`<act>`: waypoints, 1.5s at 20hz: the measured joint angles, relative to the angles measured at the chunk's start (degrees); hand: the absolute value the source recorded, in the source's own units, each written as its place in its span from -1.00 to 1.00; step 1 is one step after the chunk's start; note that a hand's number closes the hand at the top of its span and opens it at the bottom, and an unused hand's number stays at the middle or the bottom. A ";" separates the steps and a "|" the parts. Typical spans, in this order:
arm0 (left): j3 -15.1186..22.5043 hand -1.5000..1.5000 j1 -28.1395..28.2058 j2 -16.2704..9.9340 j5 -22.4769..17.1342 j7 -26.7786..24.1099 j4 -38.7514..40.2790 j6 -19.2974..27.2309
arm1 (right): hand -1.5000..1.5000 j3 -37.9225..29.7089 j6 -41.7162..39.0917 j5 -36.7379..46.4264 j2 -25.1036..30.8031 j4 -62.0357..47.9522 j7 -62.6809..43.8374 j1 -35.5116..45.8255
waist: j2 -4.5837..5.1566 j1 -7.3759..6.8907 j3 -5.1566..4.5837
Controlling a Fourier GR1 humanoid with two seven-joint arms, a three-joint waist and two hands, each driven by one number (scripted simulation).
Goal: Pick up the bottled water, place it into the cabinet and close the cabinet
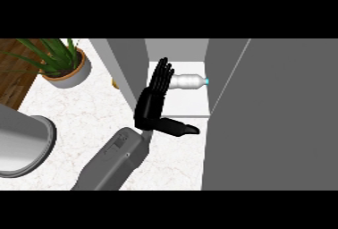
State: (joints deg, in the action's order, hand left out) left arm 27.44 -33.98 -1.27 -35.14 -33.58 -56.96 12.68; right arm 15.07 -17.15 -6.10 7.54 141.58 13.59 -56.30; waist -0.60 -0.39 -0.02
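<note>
Here, the bottled water [189, 81] lies inside the cabinet [178, 100] at upper centre, the left hand [153, 100] open-fingered and empty beside it; door [271, 114] unclosed.

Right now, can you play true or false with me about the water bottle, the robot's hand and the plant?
1. The clear plastic water bottle lies on its side inside the grey cabinet. True.
2. The black hand is curled round the bottle. False: its fingers are straight, beside the bottle.
3. The green plant in the round pot is inside the cabinet. False: it stands on the white counter.
4. The cabinet door is open. True.
</note>
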 measured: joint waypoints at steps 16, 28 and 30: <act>3.10 -1.00 26.05 -14.61 -0.72 5.60 -31.26 -1.79 | 1.00 5.06 -11.30 4.79 12.53 1.18 2.82 -1.08 | -0.13 -0.27 -0.07; -5.94 -1.00 39.03 -24.34 -8.76 6.15 -42.89 -6.64 | 1.00 15.94 -12.82 7.01 17.35 1.62 1.18 2.02 | -0.31 -0.52 -0.36; -7.28 -1.00 40.70 -25.62 -10.08 6.18 -44.11 -7.74 | 1.00 17.14 -12.62 7.34 18.08 1.63 0.27 3.45 | -0.41 -0.92 -0.45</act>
State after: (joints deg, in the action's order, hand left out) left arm 20.16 6.72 -26.89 -45.22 -27.40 -101.07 4.94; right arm 32.21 -29.76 1.23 25.62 143.21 13.86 -52.85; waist -1.02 -1.32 -0.47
